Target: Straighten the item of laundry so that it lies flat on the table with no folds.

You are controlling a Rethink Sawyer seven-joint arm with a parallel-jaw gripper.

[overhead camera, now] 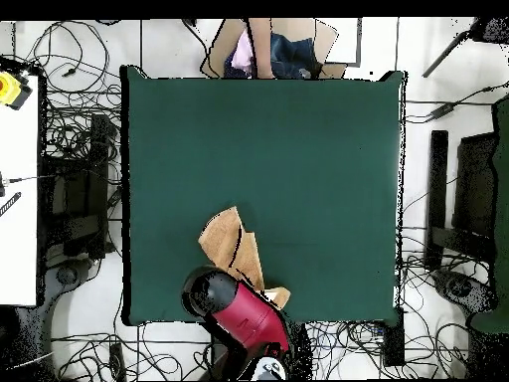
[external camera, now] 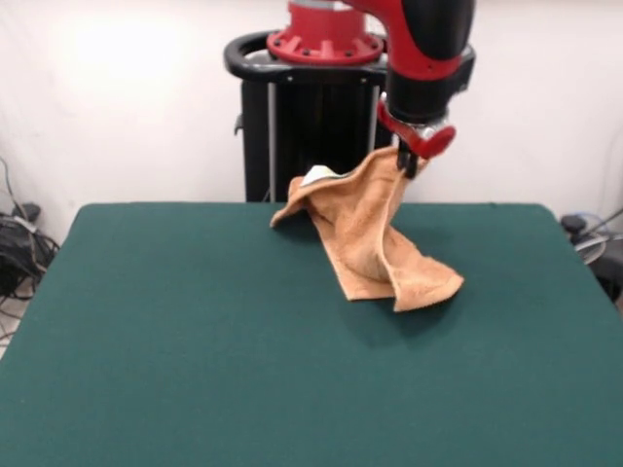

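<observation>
here the gripper (external camera: pixel 409 163) is pinched shut on one upper corner of the towel (external camera: pixel 375 238), holding that corner up off the table (external camera: pixel 195 341) near the far edge, just in front of the black pedestal (external camera: pixel 302 126). the orange-tan cloth hangs down from the grip in a twisted drape: one fold sweeps out toward the picture's left and ends in a raised corner where a small white label (external camera: pixel 317 176) shows, and the main body drops down and toward the camera, its lower end resting crumpled on the green felt, with a rounded corner at the right and a straight edge at the left. a dark shadow lies on the table just below and right of that lower end. from the overhead view the towel (overhead camera: pixel 231 251) sits near the table's (overhead camera: pixel 298 149) bottom edge, left of centre, and the red and black arm (overhead camera: pixel 237 310) covers part of it; the gripper itself is hidden under the arm there. a person (overhead camera: pixel 266 50) shows at the top edge of the overhead view, beyond the far side of the table. cables (overhead camera: pixel 70 129) lie tangled on the floor around the table.
</observation>
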